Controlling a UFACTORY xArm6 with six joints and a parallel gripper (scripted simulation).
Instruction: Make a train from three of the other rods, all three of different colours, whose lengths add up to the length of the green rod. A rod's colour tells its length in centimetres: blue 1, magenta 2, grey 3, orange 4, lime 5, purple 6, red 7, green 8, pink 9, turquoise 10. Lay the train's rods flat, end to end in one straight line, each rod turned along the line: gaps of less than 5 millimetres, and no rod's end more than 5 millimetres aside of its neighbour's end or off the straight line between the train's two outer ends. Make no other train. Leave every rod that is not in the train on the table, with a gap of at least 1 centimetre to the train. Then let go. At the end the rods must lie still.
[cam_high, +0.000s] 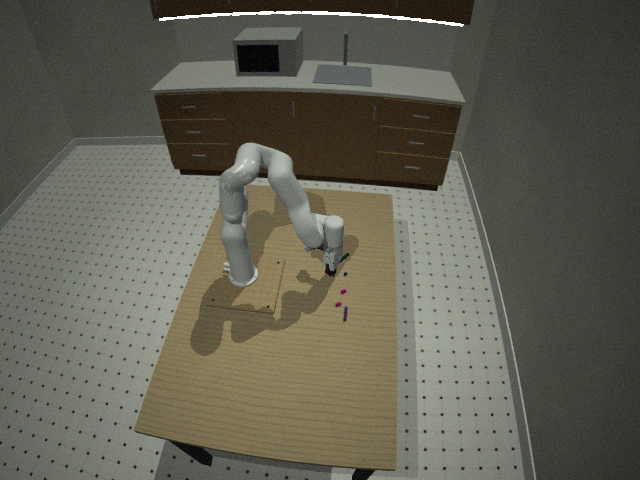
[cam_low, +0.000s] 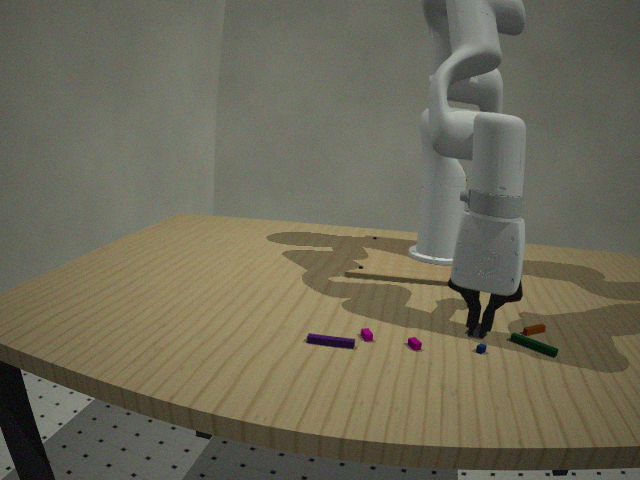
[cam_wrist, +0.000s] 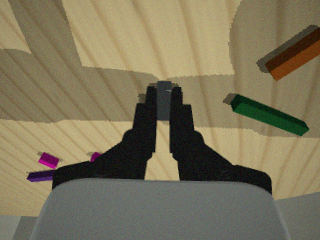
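Pale wooden table (cam_high: 289, 382) (cam_low: 232, 289), wood-grained, bearing seven rods and one robot arm. Nearest in the exterior view: one short blue rod (cam_high: 345, 273) (cam_low: 481, 348); one long green rod (cam_high: 345, 256) (cam_low: 534, 345) (cam_wrist: 270, 115), lying aslant. Beside these, two short magenta rods (cam_high: 343, 291) (cam_low: 414, 343) (cam_wrist: 49, 160), apart from one another, and one long purple rod (cam_high: 345, 313) (cam_low: 330, 341) (cam_wrist: 40, 176), near the farther-left magenta piece. Slightly deeper: one grey rod (cam_low: 476, 333) (cam_wrist: 163, 102), between the black fingertips of the end effector (cam_high: 330, 271) (cam_low: 478, 330) (cam_wrist: 163, 101), which is clenched on it, low over the table. Item, one orange rod (cam_low: 534, 329) (cam_wrist: 295, 57), behind the green. No two rods joined; train unmade. Farther: white six-joint arm (cam_high: 235, 227) (cam_low: 442, 206) on a thin wooden board (cam_high: 271, 289) (cam_low: 392, 269). Farthest, top view: white counter (cam_high: 196, 77) with a box-shaped grey microwave (cam_high: 292, 51), dark-fronted, contents indiscernible, and a grey rectangular sink (cam_high: 342, 75), contents likewise too small to tell.
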